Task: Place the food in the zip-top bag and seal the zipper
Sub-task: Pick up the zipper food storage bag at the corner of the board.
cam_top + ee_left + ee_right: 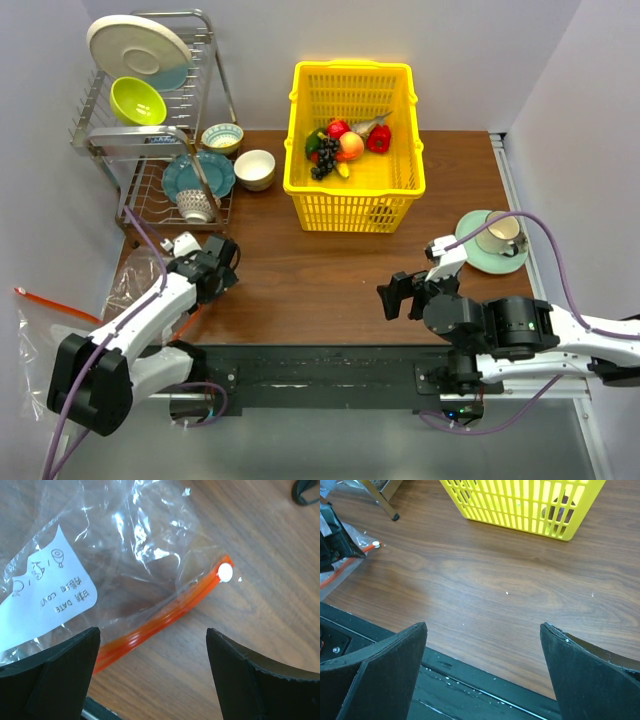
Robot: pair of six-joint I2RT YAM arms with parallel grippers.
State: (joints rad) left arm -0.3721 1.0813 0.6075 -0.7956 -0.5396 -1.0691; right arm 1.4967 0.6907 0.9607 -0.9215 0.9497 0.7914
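Left gripper (152, 639) released, jaws wide, hovering over zipper (170, 612) of zip-top bag (125, 555) at table's (330, 270) left side. Right gripper (482, 627) released, above tabletop. Food (345, 145) sits in yellow basket (400, 190).

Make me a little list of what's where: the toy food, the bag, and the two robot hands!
food: piled in the yellow basket, none in the bag
zip-top bag: lying crinkled on the left side of the table, no food seen inside
zipper: orange strip with a white end piece, lying on the wood
left gripper: open, over the zipper, holding nothing
right gripper: open, over bare table, holding nothing
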